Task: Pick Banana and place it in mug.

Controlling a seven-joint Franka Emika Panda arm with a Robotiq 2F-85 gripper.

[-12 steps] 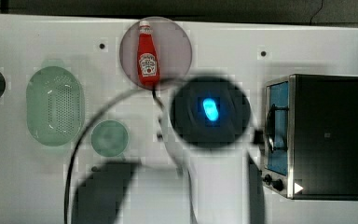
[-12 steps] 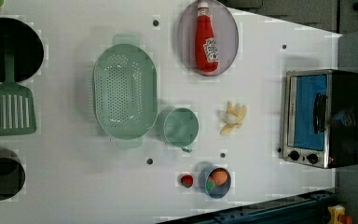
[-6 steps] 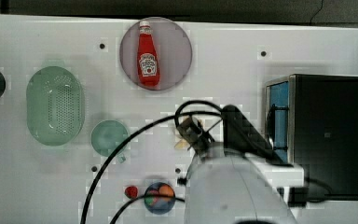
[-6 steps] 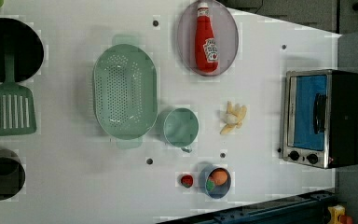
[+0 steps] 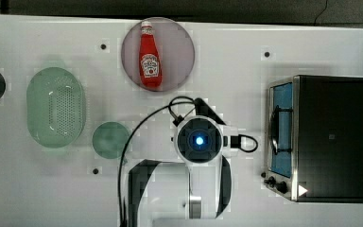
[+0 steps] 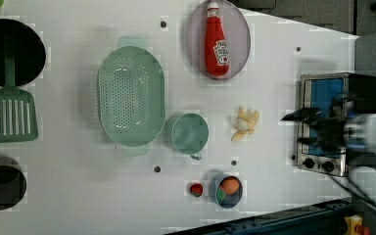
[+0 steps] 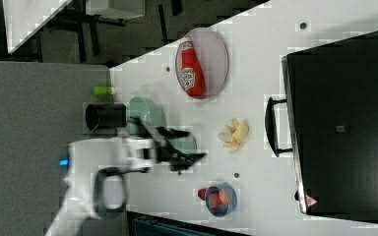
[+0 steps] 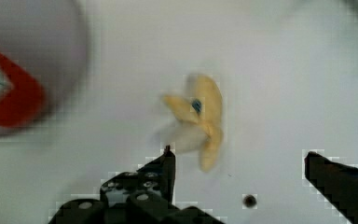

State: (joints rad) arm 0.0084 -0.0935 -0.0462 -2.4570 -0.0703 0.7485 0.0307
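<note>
In the top view the small pale yellow curved banana is hidden beneath the white robot arm [image 5: 198, 142]. The black two-fingered gripper [image 8: 242, 163] is seen in the wrist view spread wide with nothing between its fingers. The banana [image 8: 198, 119] is seen there lying on the white table [image 8: 279, 70] beyond the fingertips, untouched, close to one finger [image 8: 163, 170]. In the left view the banana [image 6: 245, 123] lies between the small round translucent teal-green mug [image 6: 190, 133] and the silver toaster oven [image 6: 330, 122]; the gripper [image 6: 306, 128] is blurred there.
</note>
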